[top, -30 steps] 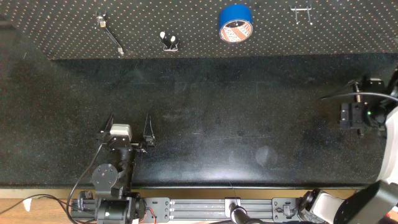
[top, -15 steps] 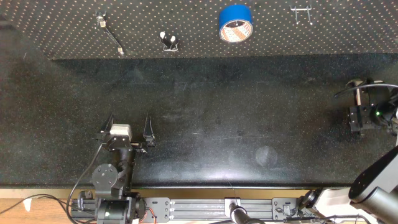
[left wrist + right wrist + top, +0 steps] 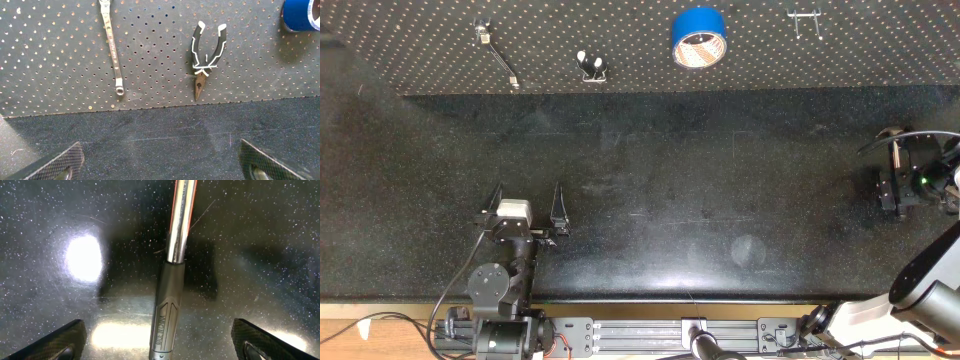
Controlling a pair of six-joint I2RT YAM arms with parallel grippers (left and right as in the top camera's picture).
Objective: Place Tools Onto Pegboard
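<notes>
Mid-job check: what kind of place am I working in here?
Probably a workshop tool bench: a perforated pegboard backs a black speckled worktop, and a wrench, pliers and a blue tape roll hang on it.

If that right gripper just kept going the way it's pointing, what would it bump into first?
Most likely the tool, grey-handled with a chrome shaft. It lies on the table, in line with the gap of the open right gripper. How far above the tool the gripper hangs is unclear.
</notes>
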